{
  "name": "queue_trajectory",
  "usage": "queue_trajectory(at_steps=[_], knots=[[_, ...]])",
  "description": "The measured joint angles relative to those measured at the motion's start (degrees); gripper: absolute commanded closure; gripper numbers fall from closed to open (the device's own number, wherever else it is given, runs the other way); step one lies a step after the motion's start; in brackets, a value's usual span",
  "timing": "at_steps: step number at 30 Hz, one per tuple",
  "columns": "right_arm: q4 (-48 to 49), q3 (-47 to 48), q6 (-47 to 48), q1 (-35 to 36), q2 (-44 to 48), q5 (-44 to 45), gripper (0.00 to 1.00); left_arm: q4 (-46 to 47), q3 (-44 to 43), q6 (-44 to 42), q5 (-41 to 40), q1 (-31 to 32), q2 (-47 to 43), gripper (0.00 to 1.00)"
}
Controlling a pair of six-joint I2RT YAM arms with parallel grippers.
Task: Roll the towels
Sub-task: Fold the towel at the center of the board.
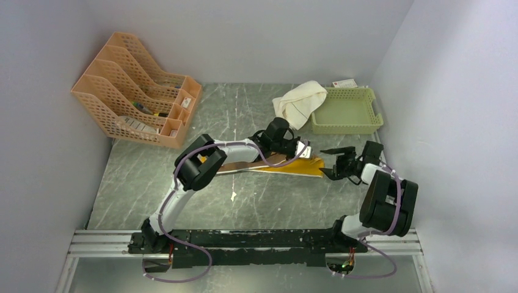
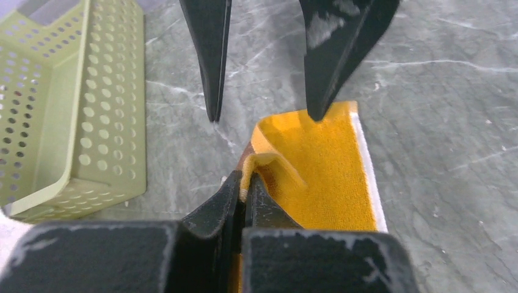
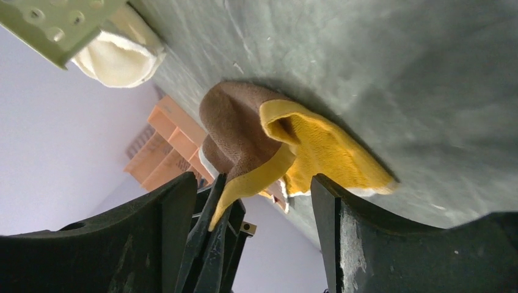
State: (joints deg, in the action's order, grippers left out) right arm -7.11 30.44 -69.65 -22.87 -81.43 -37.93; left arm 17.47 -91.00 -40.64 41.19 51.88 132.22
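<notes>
The mustard-yellow and brown towel (image 1: 292,166) lies flat on the table's middle, with its right end lifted. My left gripper (image 2: 247,189) is shut on that end's yellow edge (image 2: 262,162) and pinches a fold of it. In the right wrist view the towel (image 3: 244,128) shows its brown side curling over the yellow. My right gripper (image 3: 253,180) is open and empty, facing the towel's end with its jaws apart on either side of the left gripper's fingers (image 3: 214,207). The cream-white towel (image 1: 299,101) lies bunched at the back, draped over the basket's left end.
A pale green perforated basket (image 1: 360,113) stands at the back right, close beside the towel end (image 2: 73,122). An orange file organizer (image 1: 137,88) stands at the back left. Walls close in the table on three sides.
</notes>
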Motion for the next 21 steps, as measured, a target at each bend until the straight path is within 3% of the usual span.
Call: queue_trajectory(at_steps=[5, 13, 21], knots=[[5.2, -0.02, -4.9, 5.14, -2.91, 0.28, 0.33, 8.57, 3.93, 2.19, -3.76, 0.48, -0.74, 0.93], [9.25, -0.22, -9.25, 5.77, -6.34, 0.63, 0.35, 22.43, 7.82, 5.73, -8.94, 0.48, -2.8, 0.93], [14.23, -2.29, -14.64, 6.29, -7.17, 0.26, 0.4, 28.04, 8.35, 8.13, -10.45, 0.57, -2.91, 0.93]])
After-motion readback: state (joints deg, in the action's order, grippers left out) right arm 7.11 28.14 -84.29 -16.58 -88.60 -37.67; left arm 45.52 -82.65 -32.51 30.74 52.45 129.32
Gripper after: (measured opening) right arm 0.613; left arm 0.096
